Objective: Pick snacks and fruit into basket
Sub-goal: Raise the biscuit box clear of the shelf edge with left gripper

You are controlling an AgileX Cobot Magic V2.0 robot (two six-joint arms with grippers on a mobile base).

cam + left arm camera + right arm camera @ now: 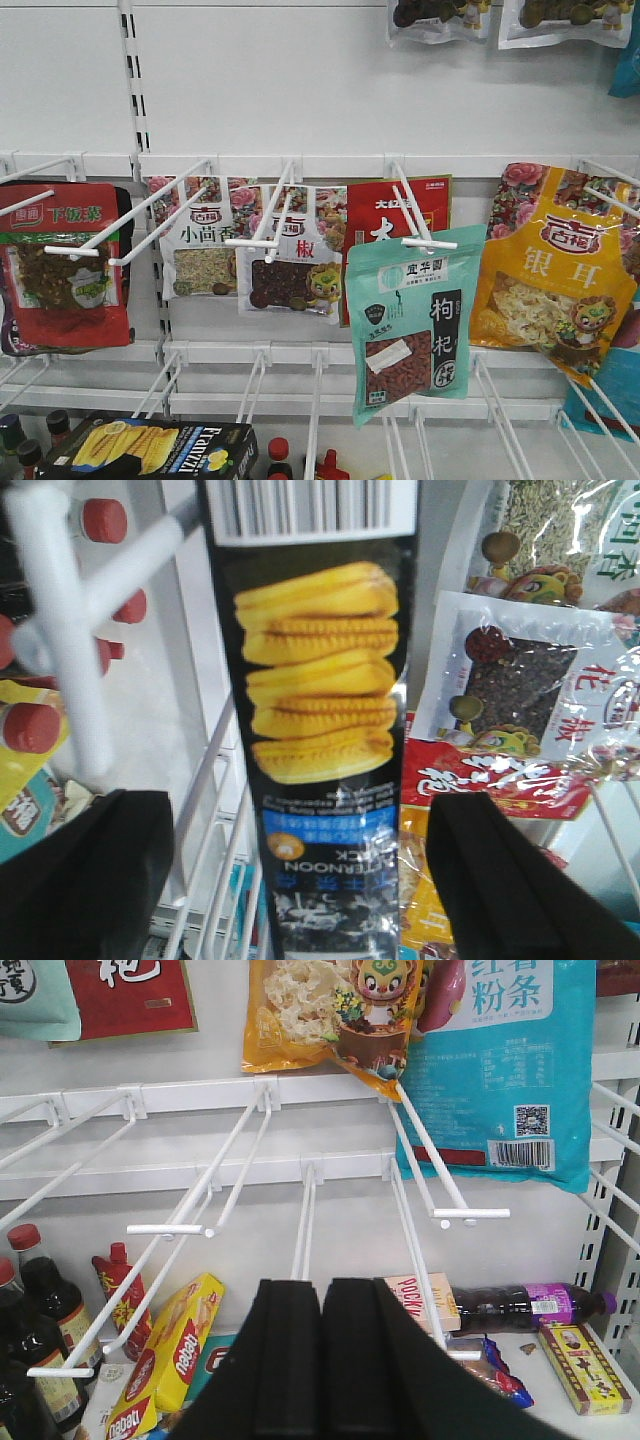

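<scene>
White shop shelving [300, 80] w/ wire peg hooks [420, 215] fills the front view. We see our left gripper [300, 810] spread wide, its black fingers [85, 880] on either side of the black-and-blue cardboard carton picturing yellow finger-shaped biscuits [320, 680]. The carton sits between them w/ gaps on both sides, so it isn't clamped. Front view puts that carton at bottom left, under the hook rows. Centre-right, the teal plastic pouch w/ a window of red berries [415, 320] hangs tilted on a hook, just beside a yellow-orange pouch [555, 270]. Our right gripper [322, 1295] is clenched, pads together, nothing between them.
</scene>
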